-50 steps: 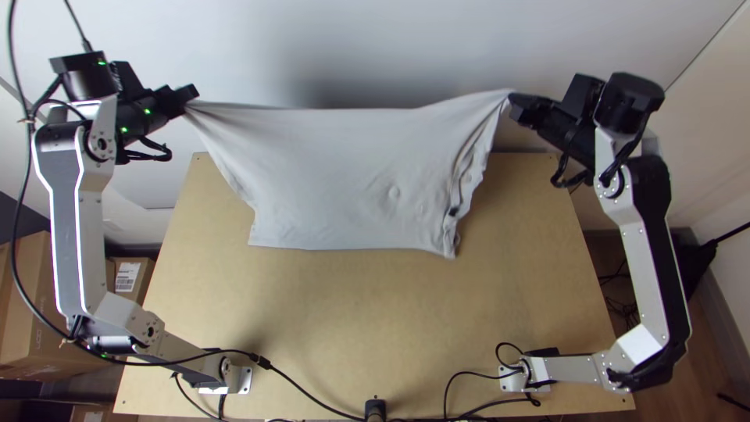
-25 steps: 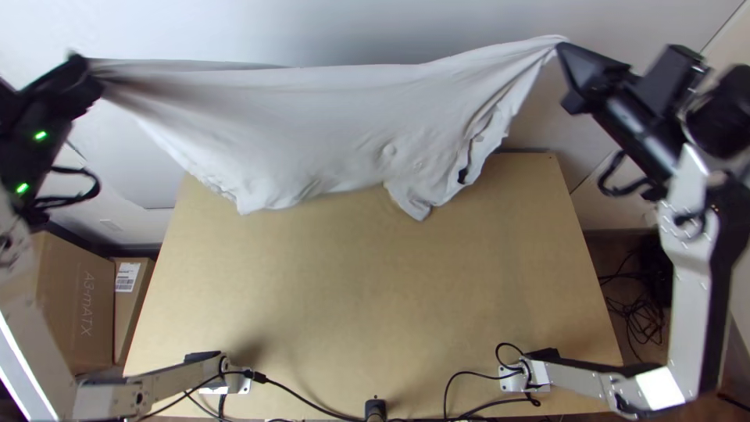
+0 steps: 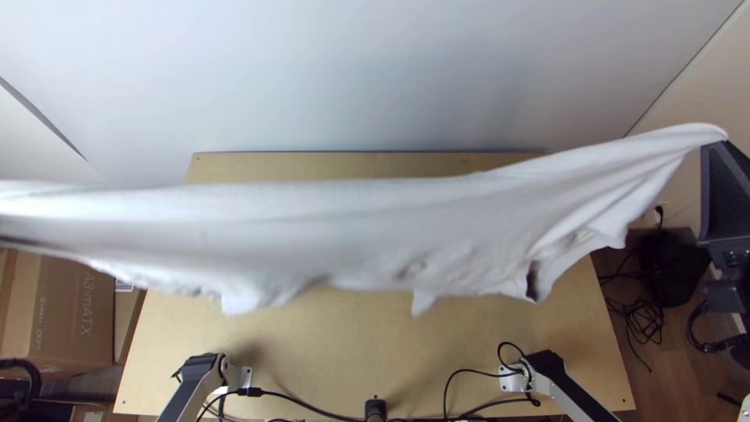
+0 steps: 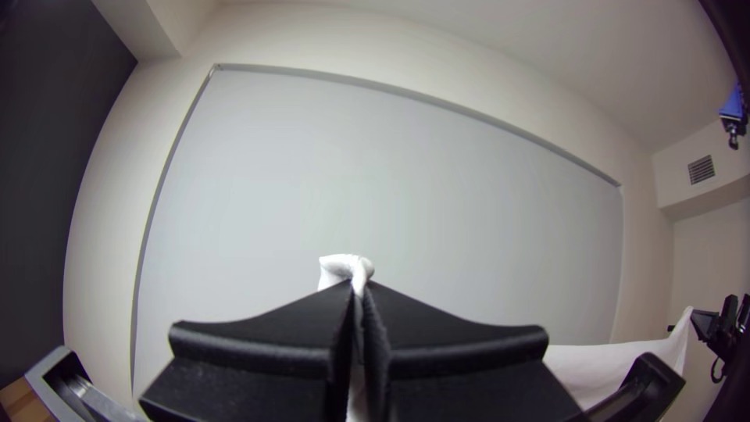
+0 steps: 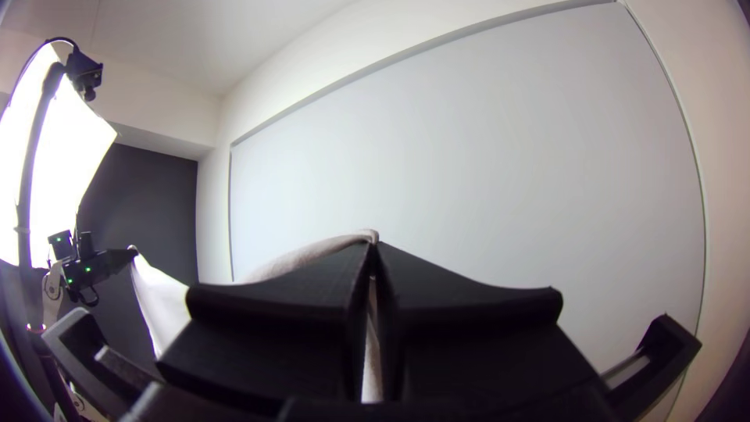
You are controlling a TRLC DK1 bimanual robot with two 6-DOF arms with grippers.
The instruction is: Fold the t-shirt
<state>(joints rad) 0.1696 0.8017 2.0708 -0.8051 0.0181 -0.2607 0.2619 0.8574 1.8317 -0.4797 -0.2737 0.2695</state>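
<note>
A white t-shirt (image 3: 375,227) hangs stretched across the top view above the table, its lower edge uneven and blurred. My right gripper (image 3: 723,148), at the top view's right edge, holds one upper corner. In the left wrist view my left gripper (image 4: 359,301) is shut on another part of the t-shirt (image 4: 344,267), a small tuft standing above the fingertips. The right wrist view has my right gripper (image 5: 373,254) shut on the cloth (image 5: 312,252), and farther off the left gripper (image 5: 129,254) pinches the other end.
The wooden table (image 3: 351,352) lies below the cloth, with cables near its front edge. Cardboard boxes (image 3: 70,312) stand beyond its left side. On the floor at the right are tangled cables (image 3: 644,312). A wall is behind.
Both grippers have moved outward, raising the t-shirt and pulling it wider. The cloth has come closer to the top camera and down the picture. The left gripper has left the top view.
</note>
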